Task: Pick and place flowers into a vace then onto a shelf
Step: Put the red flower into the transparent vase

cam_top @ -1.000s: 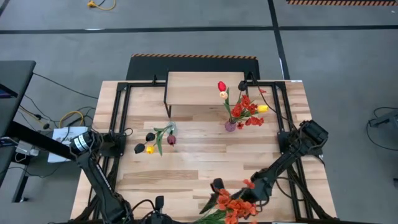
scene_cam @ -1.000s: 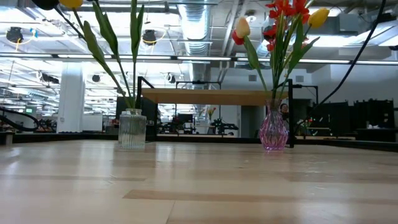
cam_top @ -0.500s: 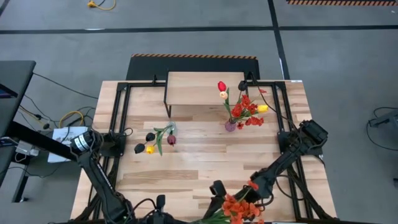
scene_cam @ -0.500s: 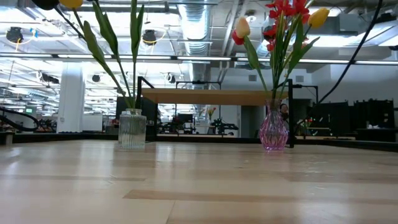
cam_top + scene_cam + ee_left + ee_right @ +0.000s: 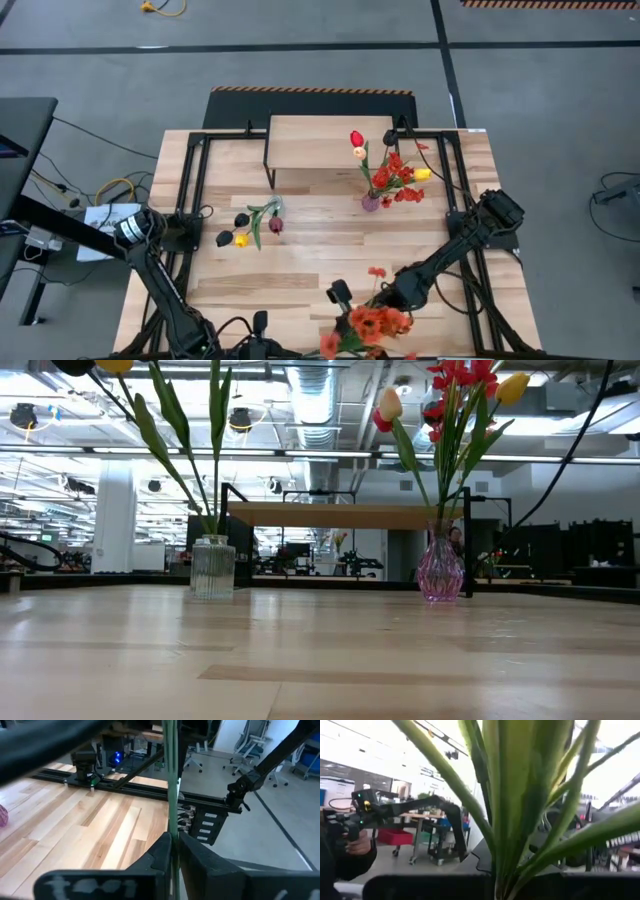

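A spray of red-orange flowers (image 5: pixel 368 322) is held up over the table's near edge between my two grippers. My left gripper (image 5: pixel 173 845) is shut on its thin green stem. My right gripper (image 5: pixel 352 305) reaches in from the right, shut at the leafy part of the spray. A pink vase (image 5: pixel 371 202) holds red, yellow and cream flowers (image 5: pixel 390 172) beside the shelf (image 5: pixel 330 142). A clear ribbed vase (image 5: pixel 212 567) holds yellow and dark tulips (image 5: pixel 245 232). My left gripper pinches one thin green stem (image 5: pixel 173 815) between its two fingers. The stem crosses the fingers and runs straight up from them in the left wrist view, clear of the table. My right gripper is shut at the base of the spray's leaves (image 5: pixel 505 820). A dark edge at the bottom of the right wrist view hides the place of contact. The leaves and stems fan out upward from it.
The shelf stands at the far edge, with black frame rails (image 5: pixel 195 180) along the table's left and right sides. The middle of the slatted tabletop (image 5: pixel 320 255) is bare. A person's hand (image 5: pixel 352 845) shows in the room beyond.
My right gripper has risen a little and turned. The red-orange spray has swung with it: its blooms have shifted left and spread wider apart, and one bloom now stands apart toward the table's middle.
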`<state>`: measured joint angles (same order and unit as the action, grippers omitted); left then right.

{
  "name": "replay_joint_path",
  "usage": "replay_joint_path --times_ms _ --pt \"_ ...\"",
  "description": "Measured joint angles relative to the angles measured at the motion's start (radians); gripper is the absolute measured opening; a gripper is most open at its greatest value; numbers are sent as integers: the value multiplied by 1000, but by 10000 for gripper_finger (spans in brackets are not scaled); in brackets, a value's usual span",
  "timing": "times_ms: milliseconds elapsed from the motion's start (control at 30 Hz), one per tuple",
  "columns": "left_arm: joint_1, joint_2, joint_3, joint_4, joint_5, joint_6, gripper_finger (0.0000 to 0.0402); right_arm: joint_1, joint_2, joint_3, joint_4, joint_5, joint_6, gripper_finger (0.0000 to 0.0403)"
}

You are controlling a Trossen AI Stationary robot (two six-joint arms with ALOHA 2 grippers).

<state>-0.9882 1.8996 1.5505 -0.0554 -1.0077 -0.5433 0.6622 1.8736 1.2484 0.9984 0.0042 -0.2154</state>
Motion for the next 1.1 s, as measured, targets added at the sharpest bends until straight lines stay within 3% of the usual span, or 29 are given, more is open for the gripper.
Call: replay_joint_path --times_ms 167,333,567,700,900,1100 --pt "-1 -9 0 42 20 3 36 -2 -20 3 -115 62 15 4" --pt "-31 -68 0 50 67 32 51 30 -114 36 -339 189 14 2" --pt "-91 -204 1 49 1 176 56 88 -290 163 -771 441 21 1" --pt "-127 -284 2 43 -24 289 57 96 -364 269 -968 531 50 1" --pt "-166 -387 2 -60 -60 443 57 50 -392 333 -973 673 -23 1" --pt "-193 -490 2 -209 -130 488 57 -67 -326 333 -937 651 30 0"
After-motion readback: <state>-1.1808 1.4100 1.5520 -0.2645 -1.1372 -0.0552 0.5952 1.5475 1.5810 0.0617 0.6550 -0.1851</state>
